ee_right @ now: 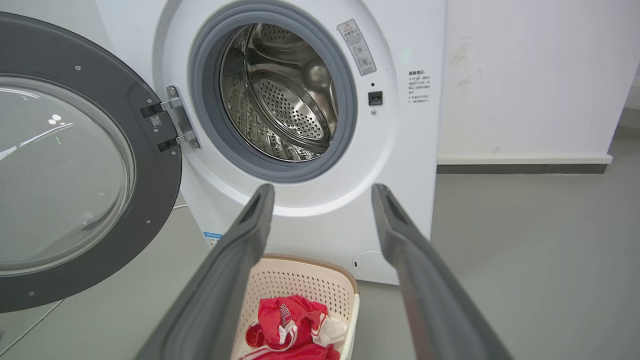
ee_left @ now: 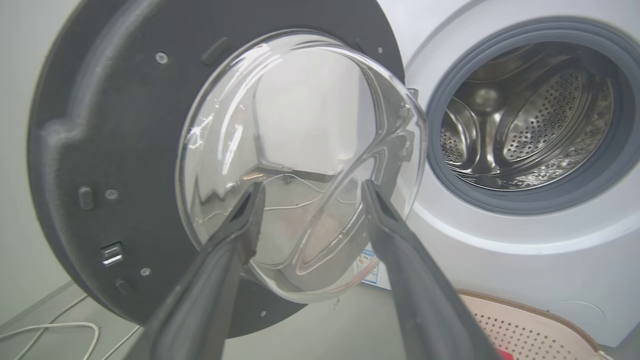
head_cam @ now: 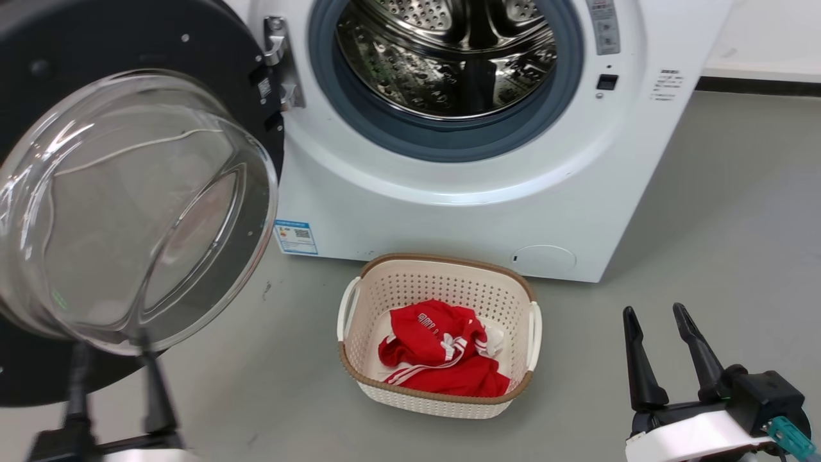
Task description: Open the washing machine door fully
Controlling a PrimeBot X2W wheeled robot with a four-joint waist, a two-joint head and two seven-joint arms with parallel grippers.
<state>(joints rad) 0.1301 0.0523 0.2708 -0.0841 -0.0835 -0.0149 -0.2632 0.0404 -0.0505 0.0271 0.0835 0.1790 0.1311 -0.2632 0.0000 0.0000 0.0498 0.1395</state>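
L fingers [ee_left: 239, 235] spread, tips near glass [ee_left: 300, 125] of washing machine door [ee_left: 100, 150].

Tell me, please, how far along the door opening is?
Mostly done: the door stands swung well clear of the drum. In hand: the open left gripper sits by its glass, contact unclear; the right gripper is open, away from it. Left: perhaps a final push wider.

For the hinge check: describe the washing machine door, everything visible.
The washing machine door is a round dark ring, plastic-looking with small screws, around a bulging clear glass bowl. It hangs swung wide open on a metal hinge left of the drum opening, inner face showing. The open left tool points at the bowl; contact cannot be told.
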